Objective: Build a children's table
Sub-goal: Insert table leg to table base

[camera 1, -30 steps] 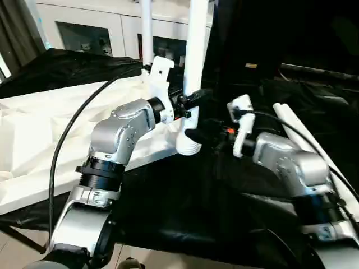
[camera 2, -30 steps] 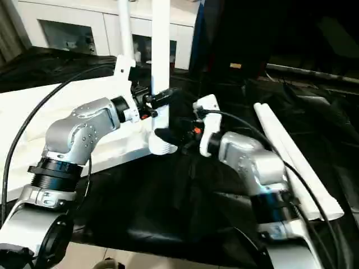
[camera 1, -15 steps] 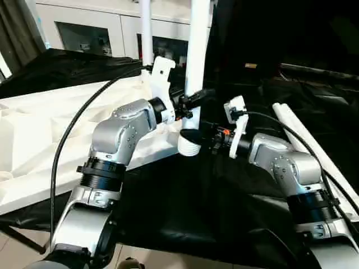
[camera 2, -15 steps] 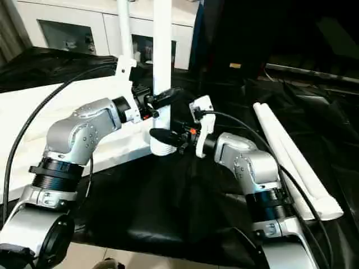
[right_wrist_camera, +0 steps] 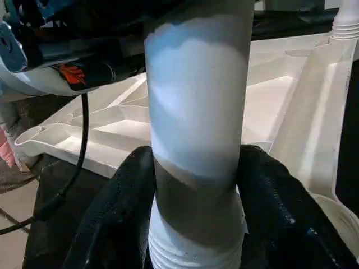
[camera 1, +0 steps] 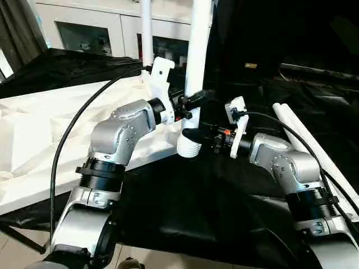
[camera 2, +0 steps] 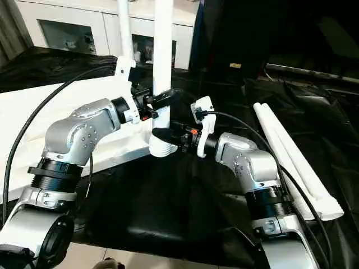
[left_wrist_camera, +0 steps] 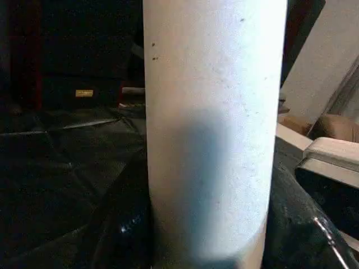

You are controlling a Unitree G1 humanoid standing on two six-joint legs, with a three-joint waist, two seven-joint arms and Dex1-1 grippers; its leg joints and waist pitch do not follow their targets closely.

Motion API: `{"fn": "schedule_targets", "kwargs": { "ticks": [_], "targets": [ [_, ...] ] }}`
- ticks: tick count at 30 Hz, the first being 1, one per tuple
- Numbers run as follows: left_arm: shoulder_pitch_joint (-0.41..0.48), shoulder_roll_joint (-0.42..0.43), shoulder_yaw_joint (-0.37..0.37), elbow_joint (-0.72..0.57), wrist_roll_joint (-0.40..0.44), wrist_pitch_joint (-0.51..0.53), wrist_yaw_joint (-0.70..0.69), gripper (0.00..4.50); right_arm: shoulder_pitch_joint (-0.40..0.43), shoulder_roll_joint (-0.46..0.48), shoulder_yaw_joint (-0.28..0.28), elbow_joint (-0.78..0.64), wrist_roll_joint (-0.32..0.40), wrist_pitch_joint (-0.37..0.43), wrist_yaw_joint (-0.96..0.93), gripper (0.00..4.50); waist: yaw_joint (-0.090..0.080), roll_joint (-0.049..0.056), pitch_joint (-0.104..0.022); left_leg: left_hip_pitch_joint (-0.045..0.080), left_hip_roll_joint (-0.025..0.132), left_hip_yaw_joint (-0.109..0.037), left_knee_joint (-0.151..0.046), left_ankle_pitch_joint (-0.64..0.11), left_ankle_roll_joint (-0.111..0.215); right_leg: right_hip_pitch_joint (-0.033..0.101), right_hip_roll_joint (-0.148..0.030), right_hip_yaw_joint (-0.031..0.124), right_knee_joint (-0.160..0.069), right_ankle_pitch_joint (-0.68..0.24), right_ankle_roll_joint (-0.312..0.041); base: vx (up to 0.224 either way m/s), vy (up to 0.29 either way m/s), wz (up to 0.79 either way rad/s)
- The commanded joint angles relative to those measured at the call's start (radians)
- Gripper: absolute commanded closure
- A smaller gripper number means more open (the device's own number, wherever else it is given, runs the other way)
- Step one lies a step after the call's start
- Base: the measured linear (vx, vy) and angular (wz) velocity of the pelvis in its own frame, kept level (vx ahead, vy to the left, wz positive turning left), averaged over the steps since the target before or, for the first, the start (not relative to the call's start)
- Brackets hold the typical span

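One leg (camera 1: 146, 33) already upright in table top (camera 1: 33, 129) beyond left pincer (camera 1: 189, 101). Both pincers, right pincer (camera 1: 197, 135) lower, clamp second leg (camera 1: 196, 50) upright, threaded end apparently unseated. Two spare legs (camera 2: 286, 157) on bench beside right arm.

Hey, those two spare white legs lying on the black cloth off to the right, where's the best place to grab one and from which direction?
Probably mid-length on the nearer of the spare legs, coming from above with the right claw fingers across the tube. The legs lie flat, side by side on the black cloth, so only the tops and outer flanks are exposed; a middle grip should limit tipping.
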Motion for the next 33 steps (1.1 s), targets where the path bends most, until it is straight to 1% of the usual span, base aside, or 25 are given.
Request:
{"fn": "schedule_targets", "kwargs": {
  "ticks": [1,2,3,4,5,6,7,9,10,12,13,14,17,18,19,20,25,26,27,28,29,30,31,32,33],
  "targets": [
    [-0.013,-0.010,0.017,-0.039,-0.022,0.006,0.004,2.57,-0.010,-0.005,0.000,-0.002,-0.019,-0.019,0.000,2.63,-0.002,0.000,-0.074,0.021,0.002,0.007,-0.067,-0.173,-0.023,0.050,-0.047,0.029,-0.083,-0.095,-0.191,0.000,0.000,0.00],
    [-0.013,-0.010,0.018,-0.041,-0.024,0.008,0.003,2.57,-0.012,0.001,-0.002,0.012,-0.034,-0.035,-0.021,2.63,-0.002,0.001,-0.074,0.022,0.002,0.007,-0.067,-0.175,-0.024,0.049,-0.046,0.029,-0.083,-0.098,-0.189,0.000,0.000,0.00],
    [-0.013,-0.009,0.018,-0.043,-0.025,0.011,0.002,2.57,-0.017,0.012,-0.014,0.027,-0.030,-0.035,-0.037,2.63,-0.002,0.001,-0.073,0.022,0.002,0.007,-0.067,-0.177,-0.024,0.049,-0.046,0.029,-0.084,-0.101,-0.188,0.000,0.000,0.00],
    [-0.011,-0.009,0.016,-0.048,-0.026,0.014,0.000,2.57,-0.020,0.020,-0.023,0.030,-0.017,-0.024,-0.037,2.63,-0.003,0.004,-0.074,0.022,0.002,0.006,-0.068,-0.181,-0.027,0.048,-0.047,0.029,-0.083,-0.104,-0.191,0.000,0.000,0.00],
    [-0.009,-0.010,0.015,-0.051,-0.026,0.015,0.000,2.57,-0.021,0.025,-0.028,0.031,-0.008,-0.017,-0.034,2.63,-0.003,0.003,-0.074,0.023,0.002,0.007,-0.068,-0.184,-0.026,0.048,-0.046,0.029,-0.084,-0.103,-0.191,0.000,0.000,0.00],
    [-0.006,-0.007,0.009,-0.057,-0.026,0.019,-0.008,2.57,-0.023,0.030,-0.027,0.027,-0.001,-0.007,-0.032,2.07,-0.002,0.007,-0.074,0.023,0.002,0.006,-0.068,-0.185,-0.027,0.048,-0.046,0.029,-0.083,-0.101,-0.192,0.000,0.000,0.00],
    [-0.006,-0.006,0.007,-0.059,-0.026,0.020,-0.012,2.57,-0.024,0.031,-0.026,0.025,-0.001,-0.006,-0.032,1.93,-0.003,0.006,-0.074,0.023,0.003,0.006,-0.069,-0.186,-0.027,0.048,-0.045,0.029,-0.083,-0.098,-0.192,0.000,0.000,0.00],
    [-0.001,-0.001,-0.006,-0.065,-0.022,0.021,-0.026,2.57,-0.028,0.033,-0.012,0.020,-0.008,0.005,-0.033,1.93,-0.002,0.007,-0.074,0.023,0.003,0.006,-0.069,-0.179,-0.030,0.048,-0.045,0.029,-0.082,-0.083,-0.195,0.000,0.000,0.00],
    [0.002,0.001,-0.011,-0.067,-0.022,0.022,-0.033,2.57,-0.030,0.031,-0.001,0.021,-0.021,0.006,-0.039,1.73,-0.002,0.009,-0.075,0.025,0.003,0.006,-0.069,-0.182,-0.033,0.047,-0.045,0.028,-0.082,-0.079,-0.197,0.000,0.000,0.00],
    [0.007,0.006,-0.020,-0.072,-0.018,0.021,-0.039,2.57,-0.035,0.034,0.006,0.031,-0.034,0.011,-0.047,1.59,-0.003,0.008,-0.074,0.023,0.002,0.006,-0.070,-0.180,-0.035,0.048,-0.044,0.028,-0.081,-0.076,-0.198,0.000,0.000,0.00],
    [0.006,0.006,-0.019,-0.071,-0.016,0.020,-0.038,2.57,-0.039,0.035,0.003,0.042,-0.041,0.006,-0.053,1.59,-0.003,0.008,-0.074,0.024,0.002,0.007,-0.069,-0.188,-0.037,0.048,-0.045,0.029,-0.082,-0.081,-0.197,0.000,0.000,0.00],
    [0.005,0.006,-0.018,-0.070,-0.013,0.019,-0.037,2.57,-0.042,0.036,0.000,0.050,-0.043,0.003,-0.052,1.92,-0.003,0.007,-0.074,0.024,0.002,0.006,-0.070,-0.191,-0.039,0.048,-0.045,0.029,-0.082,-0.087,-0.196,0.000,0.000,0.00],
    [0.003,0.008,-0.016,-0.065,-0.009,0.016,-0.037,2.57,-0.047,0.036,-0.015,0.061,-0.037,0.002,-0.051,1.93,-0.004,0.004,-0.074,0.023,0.002,0.007,-0.070,-0.191,-0.038,0.049,-0.045,0.030,-0.083,-0.091,-0.189,0.000,0.000,0.00],
    [0.002,0.010,-0.016,-0.065,-0.008,0.016,-0.039,2.57,-0.046,0.034,-0.016,0.057,-0.033,0.004,-0.046,2.15,-0.003,0.005,-0.074,0.023,0.002,0.006,-0.070,-0.189,-0.037,0.049,-0.046,0.030,-0.082,-0.088,-0.189,0.000,0.000,0.00],
    [0.003,0.013,-0.015,-0.065,-0.007,0.016,-0.041,2.57,-0.045,0.031,-0.017,0.050,-0.025,0.006,-0.034,2.15,-0.004,0.006,-0.074,0.023,0.003,0.006,-0.071,-0.186,-0.036,0.049,-0.046,0.029,-0.082,-0.087,-0.188,0.000,0.000,0.00],
    [0.003,0.016,-0.015,-0.065,-0.007,0.016,-0.043,2.57,-0.044,0.030,-0.019,0.045,-0.022,0.010,-0.034,2.36,-0.004,0.006,-0.074,0.023,0.003,0.007,-0.070,-0.183,-0.036,0.049,-0.045,0.029,-0.082,-0.080,-0.189,0.000,0.000,0.00],
    [0.004,0.026,-0.018,-0.062,0.001,0.008,-0.044,2.57,-0.035,0.022,-0.015,0.020,-0.005,0.017,-0.005,2.52,-0.004,0.004,-0.074,0.023,0.003,0.007,-0.070,-0.181,-0.034,0.049,-0.045,0.029,-0.081,-0.073,-0.191,0.000,0.000,0.00],
    [0.003,0.030,-0.021,-0.061,0.002,0.013,-0.045,2.01,-0.031,0.019,-0.013,0.015,-0.001,0.021,0.010,2.53,-0.003,0.005,-0.074,0.023,0.003,0.007,-0.070,-0.181,-0.034,0.049,-0.046,0.029,-0.081,-0.076,-0.192,0.000,0.000,0.00],
    [0.003,0.035,-0.016,-0.064,-0.018,0.040,-0.060,2.01,-0.021,0.010,-0.011,0.000,0.011,0.031,0.039,2.53,-0.003,0.006,-0.074,0.023,0.002,0.007,-0.070,-0.183,-0.034,0.049,-0.045,0.029,-0.082,-0.077,-0.192,0.000,0.000,0.00],
    [0.004,0.038,-0.012,-0.066,-0.034,0.061,-0.072,1.85,-0.013,0.004,-0.011,-0.010,0.020,0.037,0.061,2.54,-0.001,0.004,-0.074,0.024,0.002,0.007,-0.070,-0.178,-0.030,0.051,-0.045,0.029,-0.081,-0.067,-0.194,0.000,0.000,0.00],
    [0.004,0.038,-0.012,-0.066,-0.034,0.061,-0.072,1.85,-0.013,0.004,-0.011,-0.010,0.020,0.037,0.061,2.54,0.000,0.004,-0.075,0.022,0.002,0.007,-0.069,-0.167,-0.025,0.053,-0.044,0.029,-0.079,-0.049,-0.195,0.000,0.000,0.00],
    [0.010,0.046,-0.010,-0.077,-0.056,0.077,-0.102,1.78,0.002,-0.008,-0.008,-0.035,0.038,0.051,0.097,2.55,-0.001,0.005,-0.075,0.022,0.003,0.007,-0.069,-0.162,-0.025,0.052,-0.044,0.028,-0.077,-0.041,-0.197,0.000,0.000,0.00],
    [0.010,0.046,-0.010,-0.077,-0.056,0.077,-0.102,1.67,0.002,-0.008,-0.008,-0.035,0.038,0.051,0.097,2.55,0.002,0.005,-0.076,0.024,0.002,0.008,-0.068,-0.159,-0.021,0.052,-0.045,0.029,-0.078,-0.035,-0.202,0.000,0.000,0.00],
    [0.022,0.058,-0.011,-0.094,-0.077,0.080,-0.145,1.54,0.018,-0.025,-0.002,-0.064,0.058,0.070,0.134,2.56,0.000,0.005,-0.075,0.021,0.003,0.007,-0.069,-0.159,-0.020,0.052,-0.045,0.029,-0.076,-0.034,-0.205,0.000,0.000,0.00],
    [0.022,0.058,-0.011,-0.094,-0.077,0.080,-0.145,1.40,0.018,-0.025,-0.002,-0.064,0.058,0.070,0.134,2.56,0.003,0.006,-0.076,0.023,0.003,0.007,-0.068,-0.157,-0.017,0.053,-0.046,0.028,-0.076,-0.028,-0.210,0.000,0.000,0.00]
  ]
}}
